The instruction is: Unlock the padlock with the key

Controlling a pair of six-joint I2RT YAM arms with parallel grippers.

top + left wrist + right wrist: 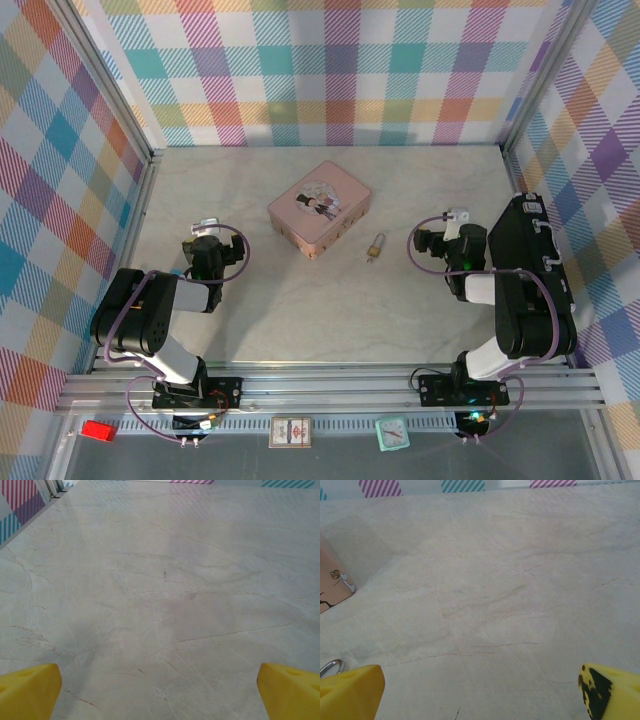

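Status: judged at the opening step, with nothing yet picked up.

1. table (300,310): pale marbled top, walled by plaid panels.
2. pink tin (319,208): lay just above the middle of the overhead frame, cartoon lid up; took no part in the task.
3. left gripper (203,228): sat left of centre, yellow fingertips (30,690) spread wide, empty, over bare stone.
4. right gripper (452,222): sat right of centre, likewise spread wide and empty.
5. padlock (376,243): lay on the table just below and right of the tin, between it and the right gripper. Very small, with a brass-gold body and a thin silvery shackle. Silvery loop (330,667) at the lower left edge of the right wrist frame, probably that shackle.
6. key (370,258): taken to be the dark sliver just below the padlock; too small to confirm, contact not discernible. Next move judged to call for a fine pinch on this thin piece while the lock was steadied.
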